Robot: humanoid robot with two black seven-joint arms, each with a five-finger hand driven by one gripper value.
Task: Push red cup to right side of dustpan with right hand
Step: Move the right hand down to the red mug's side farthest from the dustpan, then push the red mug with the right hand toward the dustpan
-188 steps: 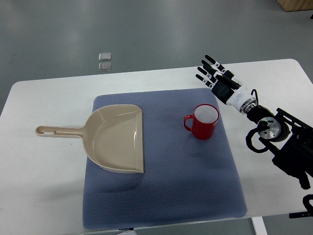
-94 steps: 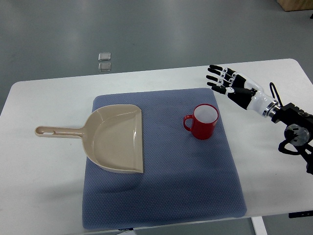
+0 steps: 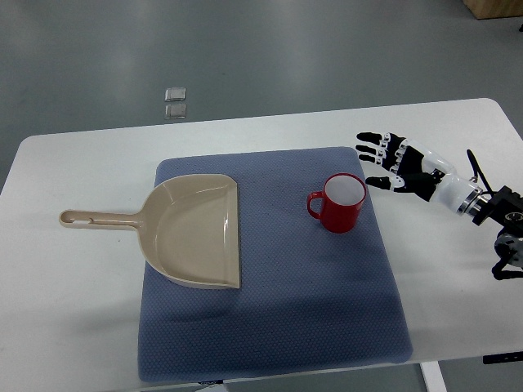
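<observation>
On blue mat point(image 3: 270, 327), toward its right half: red cup point(image 3: 339, 203), upright, handle pointing left at tan dustpan point(image 3: 193, 230). Dustpan well apart, on mat's left half, its handle out over white table point(image 3: 73, 318). Just right of cup, over mat's right edge, not touching it: right hand point(image 3: 400, 168), fingers point(image 3: 373, 151) spread and pointing left, nothing held. Cup between dustpan and hand, nearer to hand.
</observation>
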